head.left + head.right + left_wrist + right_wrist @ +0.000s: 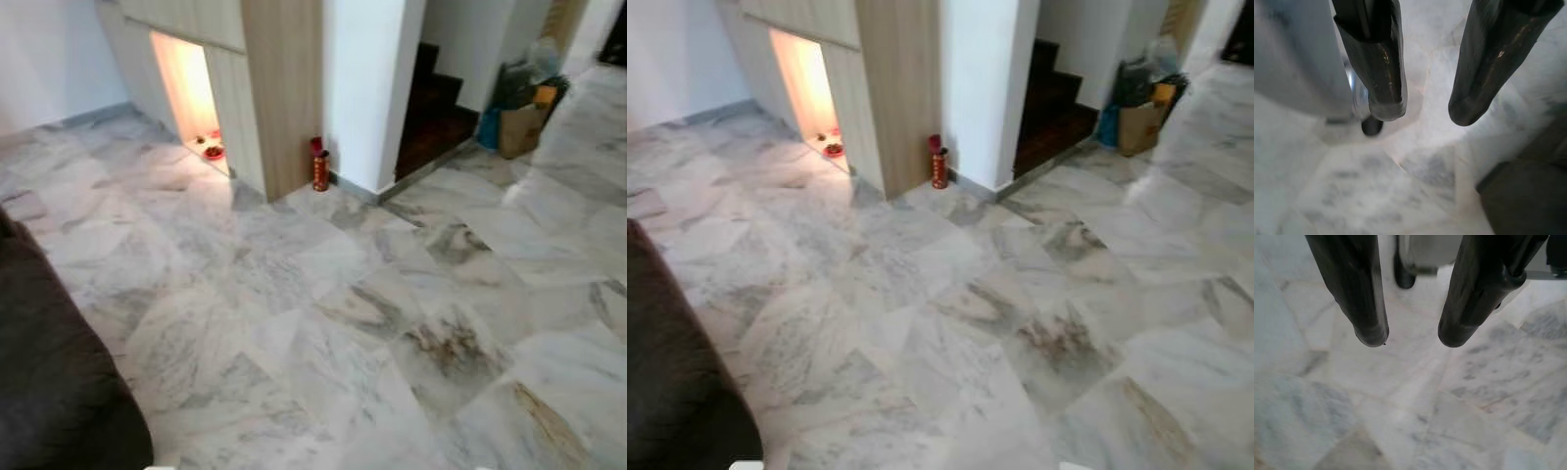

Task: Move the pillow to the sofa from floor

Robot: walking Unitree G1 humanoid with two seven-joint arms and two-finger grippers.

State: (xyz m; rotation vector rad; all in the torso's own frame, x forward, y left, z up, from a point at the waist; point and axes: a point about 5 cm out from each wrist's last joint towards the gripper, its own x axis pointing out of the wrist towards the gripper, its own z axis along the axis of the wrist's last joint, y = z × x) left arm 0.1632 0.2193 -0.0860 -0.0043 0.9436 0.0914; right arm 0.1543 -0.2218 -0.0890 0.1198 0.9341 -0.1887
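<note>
Since no pillow can be made out on the marble floor (372, 323), its place cannot be told, and a search is judged to be the step in hand. The dark sofa (49, 372) is seen at the robot's near left, its edge just beside the open floor. The chief risk is judged to be a turn away from where the pillow lies, so that time is lost; a second is a foot caught against the sofa's edge while turning.

The left gripper (1422, 110) and the right gripper (1410, 338) hang over bare marble, the fingers of each parted and holding nothing.

Farther off, a red canister (319, 166) stands at the foot of a wooden panel (284, 88), beside a lit niche (186, 88). Dark stairs (431, 108) and a cardboard box (521, 127) with bags are set close together, at the far right. Nothing is seen standing across the middle floor.
</note>
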